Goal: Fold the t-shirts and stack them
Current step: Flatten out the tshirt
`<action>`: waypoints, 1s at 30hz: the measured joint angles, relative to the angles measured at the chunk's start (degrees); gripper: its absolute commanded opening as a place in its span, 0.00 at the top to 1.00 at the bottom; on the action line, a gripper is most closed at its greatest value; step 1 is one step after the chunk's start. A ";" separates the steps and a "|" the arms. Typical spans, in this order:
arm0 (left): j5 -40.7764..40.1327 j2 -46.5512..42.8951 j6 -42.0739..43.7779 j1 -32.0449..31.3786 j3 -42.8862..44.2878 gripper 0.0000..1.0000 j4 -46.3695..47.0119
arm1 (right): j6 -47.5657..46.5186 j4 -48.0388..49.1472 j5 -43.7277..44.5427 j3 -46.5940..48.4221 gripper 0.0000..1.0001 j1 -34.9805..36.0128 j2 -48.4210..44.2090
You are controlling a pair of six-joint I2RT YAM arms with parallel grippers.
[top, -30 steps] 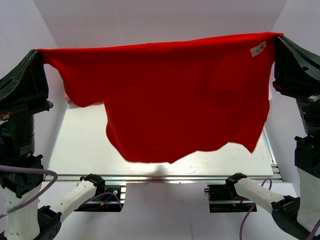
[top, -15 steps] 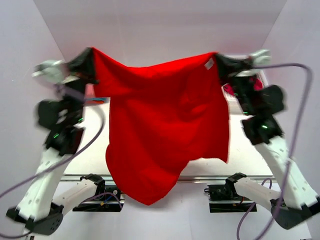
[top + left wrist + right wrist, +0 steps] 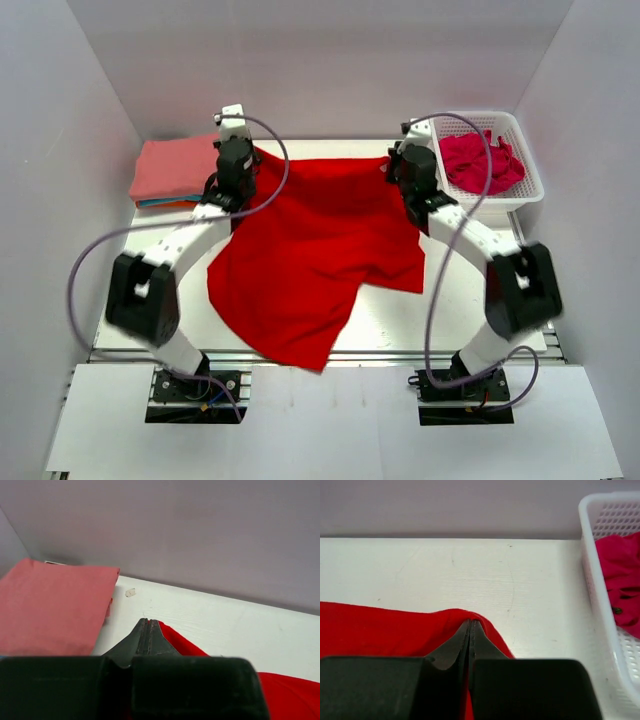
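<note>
Laying the red shirt (image 3: 310, 250) out flat, ready for a first fold. Spread over the middle of the worktop (image 3: 390, 320), far hem at 12 o'clock, near tail skewed and reaching the edge at 6 o'clock.

Gripping one far corner each: left fingers (image 3: 142, 641) and right fingers (image 3: 461, 645), both pinched closed with red cloth nipped at the tips.

- Draw the two corners apart toward 9 and 3 o'clock, just enough to take the sag out of the hem.
- Drag gently toward 12 o'clock so the tail comes square and clear of the 6 o'clock edge.
- Set the hem down on the worktop, and only then part the fingers.

Mind the pink stack (image 3: 170, 170) at 10 o'clock, just beside the left corner, and the basket (image 3: 500, 200) at 2 o'clock. Go slowly: judging by the slack folds near 6 o'clock, likely to wrinkle if let loose early or tugged unevenly.
</note>
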 measured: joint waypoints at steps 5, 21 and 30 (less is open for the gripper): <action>2.21 15.67 -2.38 3.89 12.37 1.00 -1.95 | 2.10 -1.40 0.76 11.93 1.00 -2.60 13.46; 23.10 60.92 -7.65 11.58 62.18 0.00 -12.33 | 3.58 -7.91 -3.26 49.86 0.17 -9.29 46.95; 30.10 58.03 -7.61 12.39 59.87 0.00 -17.18 | -2.36 -13.84 -8.72 49.29 0.10 -9.29 44.37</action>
